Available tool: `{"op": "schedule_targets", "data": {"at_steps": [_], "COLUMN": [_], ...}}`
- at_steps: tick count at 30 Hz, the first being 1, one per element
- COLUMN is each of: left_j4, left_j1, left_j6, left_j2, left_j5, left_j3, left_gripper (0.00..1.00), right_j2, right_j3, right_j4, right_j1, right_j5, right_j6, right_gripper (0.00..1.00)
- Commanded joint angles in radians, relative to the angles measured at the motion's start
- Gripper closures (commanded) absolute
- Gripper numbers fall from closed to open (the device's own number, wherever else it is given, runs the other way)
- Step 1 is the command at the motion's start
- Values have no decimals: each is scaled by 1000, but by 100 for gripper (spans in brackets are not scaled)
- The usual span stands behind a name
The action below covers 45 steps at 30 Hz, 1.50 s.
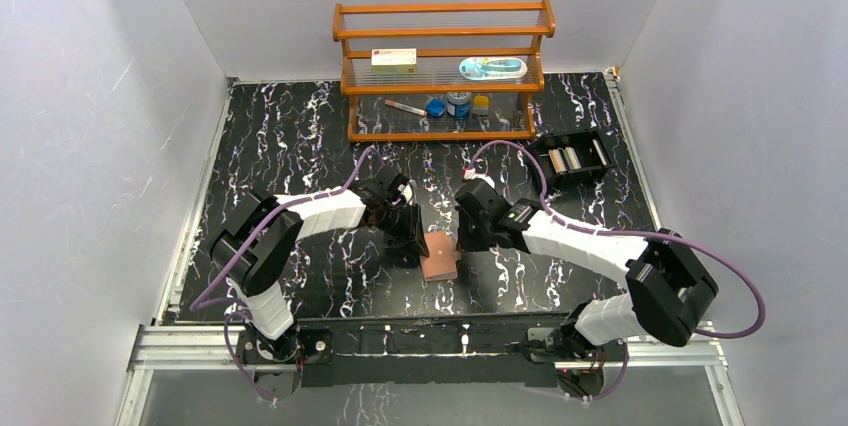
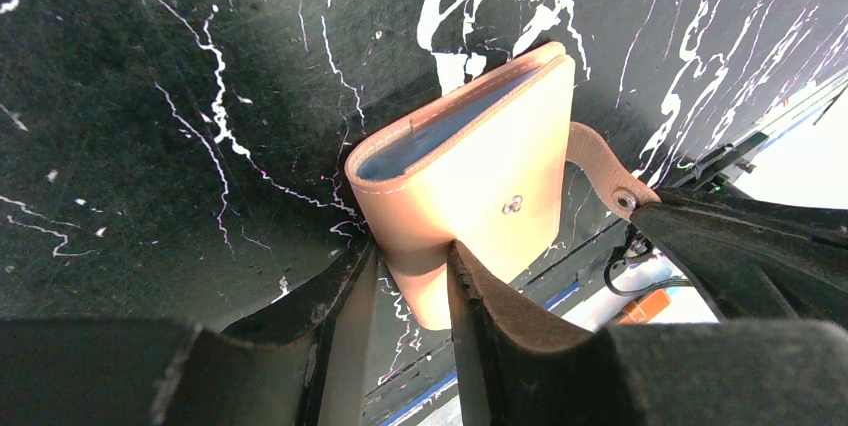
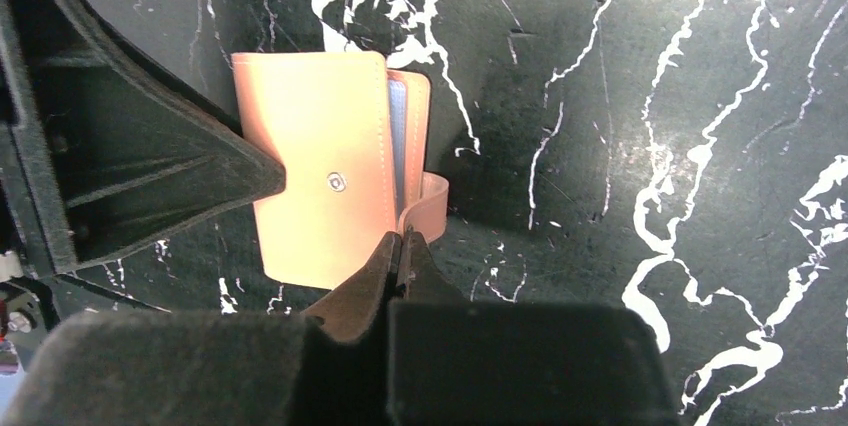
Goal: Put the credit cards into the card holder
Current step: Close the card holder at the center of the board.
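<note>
Card holder (image 1: 440, 258) sits near the centre front of the black marbled table (image 1: 290, 146), between the two arms; whether it rests on the table or is lifted cannot be told. Left gripper (image 2: 412, 266): partly open, fingers around the holder's folded lower corner. Covers slightly parted, bluish sleeves (image 2: 440, 131) showing. Right gripper (image 3: 403, 241): jaws fully closed, tips at the end of the snap tab (image 3: 432, 201); a pinch on the tab cannot be confirmed. Credit cards (image 1: 565, 158): pale rectangles in the black tray (image 1: 590, 141), back right, well apart from the holder
</note>
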Motion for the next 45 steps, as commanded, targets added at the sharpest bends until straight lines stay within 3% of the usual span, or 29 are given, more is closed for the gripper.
{"op": "schedule_targets", "data": {"at_steps": [1,9,45], "left_j4": [-15,13,11], "left_j1": [-5,-6,-5], "left_j6": [13,7,4], "left_j2": [-33,-30,-9], "left_j5": [23,55,52], "left_j3": [-19,-32,-20], "left_gripper": [70,71,73], "right_j2": [-13,71,225], "right_j3": [21,24,138], "right_j4": [97,189,38], "right_j1": [7,8,109], "right_j5": [-21,-101,-43], "right_j6": [-8,-6,-37], "right_gripper": [100,100,100]}}
